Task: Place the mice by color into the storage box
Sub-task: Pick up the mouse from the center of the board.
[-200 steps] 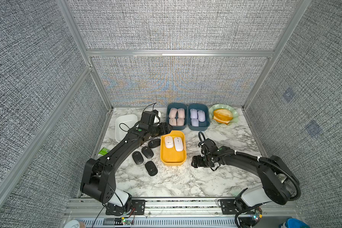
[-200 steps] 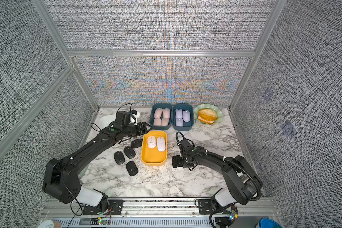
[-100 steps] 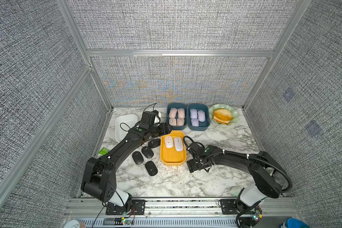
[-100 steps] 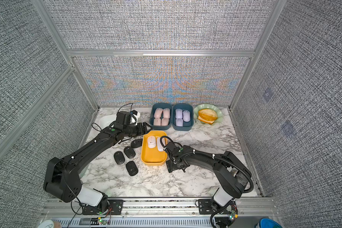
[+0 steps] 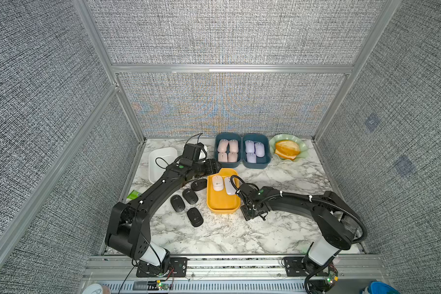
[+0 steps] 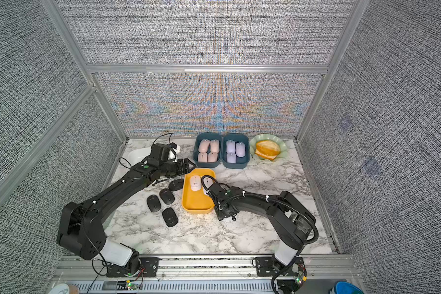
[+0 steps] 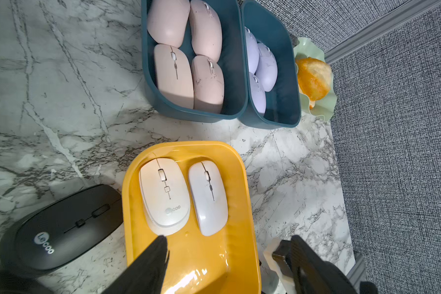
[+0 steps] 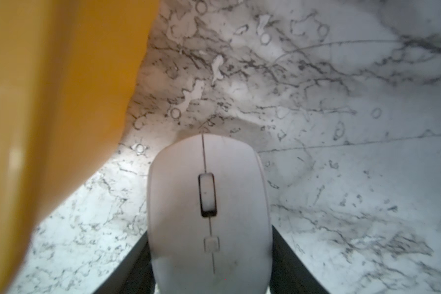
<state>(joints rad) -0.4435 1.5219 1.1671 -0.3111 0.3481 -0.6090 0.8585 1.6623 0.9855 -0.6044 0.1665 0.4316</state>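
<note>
The black mouse next to the yellow tray has a white brand word on its back end, w/ the first letters in a round mark. It reads "Lecoo". The wider white mouse in the tray has a pale grey word in the same spot. Only "coo" is clear & the start is washed out. In both top views the other black mice on the table show tiny white marks, too small to read.
</note>
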